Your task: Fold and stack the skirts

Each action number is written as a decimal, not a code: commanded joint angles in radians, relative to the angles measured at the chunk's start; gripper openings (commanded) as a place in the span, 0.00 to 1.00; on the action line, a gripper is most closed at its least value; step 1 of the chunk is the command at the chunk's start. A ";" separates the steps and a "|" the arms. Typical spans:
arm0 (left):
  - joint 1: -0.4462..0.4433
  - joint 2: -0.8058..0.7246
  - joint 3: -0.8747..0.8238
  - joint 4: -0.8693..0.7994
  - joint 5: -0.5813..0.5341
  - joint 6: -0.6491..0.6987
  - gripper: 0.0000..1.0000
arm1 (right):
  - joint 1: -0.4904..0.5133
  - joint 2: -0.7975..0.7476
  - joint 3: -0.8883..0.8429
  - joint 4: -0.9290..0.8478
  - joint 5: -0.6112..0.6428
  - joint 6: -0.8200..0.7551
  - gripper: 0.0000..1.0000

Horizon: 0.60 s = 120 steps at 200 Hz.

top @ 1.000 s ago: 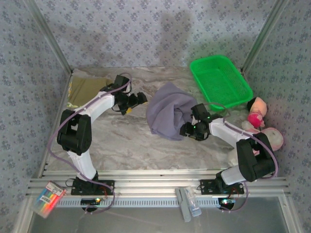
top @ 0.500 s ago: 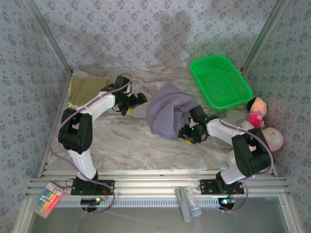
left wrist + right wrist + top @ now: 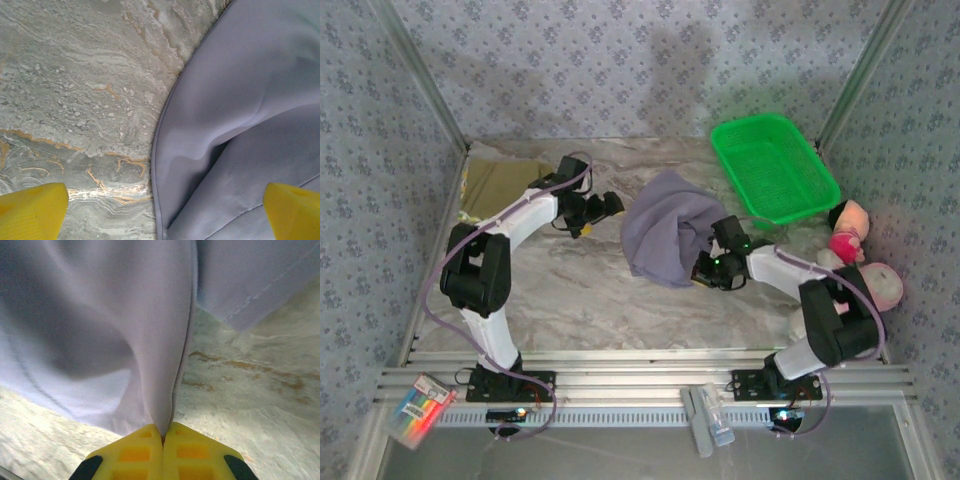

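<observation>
- Near the middle of the grey marble table [image 3: 570, 295], the soft grey-lavender cloth skirt [image 3: 665, 225] lies in a crumpled heap.
- The right gripper [image 3: 162, 434] has its yellow jaws pressed tight together on a thin fold at the skirt's near right edge.
- The left gripper [image 3: 604, 206] hangs just left of the skirt. Its jaws are spread as wide as they go and hold nothing.
- To do this step well, I think the right arm should pull slowly, so the small pinch of cloth does not slip out.
- The left gripper could then take the curved hem right below it, so both can spread the skirt flat.
- A folded olive-khaki cloth skirt [image 3: 500, 180] sits in the far left corner. That looks like the spot for the stack.
- A green plastic basket [image 3: 730, 170] stands just behind the heap on the right.
- Pink plush toys [image 3: 860, 255] lie by the right wall, close to the right arm. The cloth or the arm could bump them.
</observation>
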 commanded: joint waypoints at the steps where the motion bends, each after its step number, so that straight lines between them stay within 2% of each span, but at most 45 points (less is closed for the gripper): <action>1: -0.027 0.013 0.004 -0.010 0.008 0.025 1.00 | -0.097 -0.114 -0.062 0.054 0.028 0.066 0.00; 27: -0.066 0.007 -0.008 -0.023 -0.001 0.053 0.99 | -0.199 -0.141 -0.110 0.054 0.003 0.099 0.00; 71: -0.146 -0.020 -0.068 -0.058 0.009 0.094 0.99 | -0.228 -0.156 -0.150 0.010 0.071 0.192 0.00; 120: -0.233 0.001 -0.118 -0.053 0.106 0.069 0.86 | -0.258 -0.180 -0.183 0.007 0.105 0.236 0.00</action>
